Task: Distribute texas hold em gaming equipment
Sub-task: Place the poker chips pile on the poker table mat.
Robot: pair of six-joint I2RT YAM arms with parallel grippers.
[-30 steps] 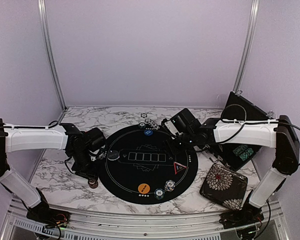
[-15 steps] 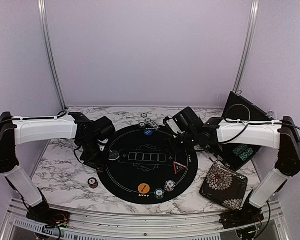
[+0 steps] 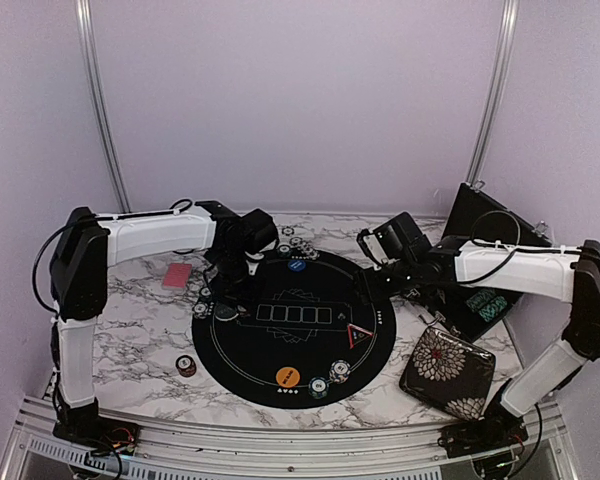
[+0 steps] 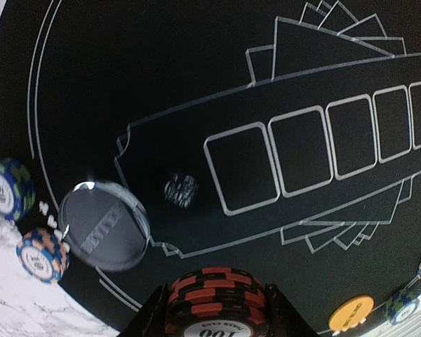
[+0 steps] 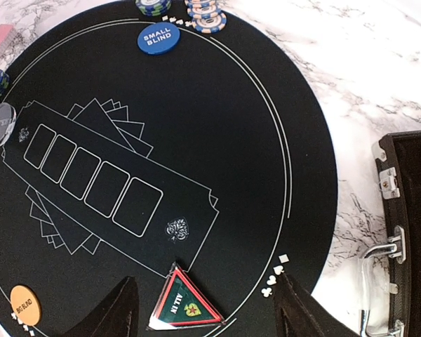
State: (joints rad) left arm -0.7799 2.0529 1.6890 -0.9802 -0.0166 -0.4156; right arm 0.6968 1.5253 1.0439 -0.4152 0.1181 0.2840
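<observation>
Overhead, I saw the round black mat (image 3: 300,345) on the marble bench (image 3: 130,340), with the gear spread round its rim, I judged so that each seat had its share. The blue disc (image 3: 296,266) sat at the far edge, and the orange disc (image 3: 287,377) at the near edge had a chip pile (image 3: 340,372) close by. The red-edged triangle (image 3: 357,335) lay to the right. A pink card (image 3: 178,276) and a small stack of chips lay off the mat on the left. The left pincer (image 3: 232,290) hung over the mat's left rim near the grey dealer disc (image 3: 226,312). The right pincer (image 3: 370,285) reached in over the right side.

From the left wrist, the left pincer (image 4: 216,319) was clamped on a red-and-black chip stack (image 4: 217,291), held level between its fingers above the mat. I took that grip as a way to keep the pile together for setting down somewhere near the grey dealer disc (image 4: 104,226).

From the right wrist, the right pincer (image 5: 207,281) stood wide and held nothing. In that view its fingers fell on either side of the red-edged triangle (image 5: 184,305), which lay flat on the mat. I could not tell whether they touched it. It looked to be waiting above the mat.
</observation>
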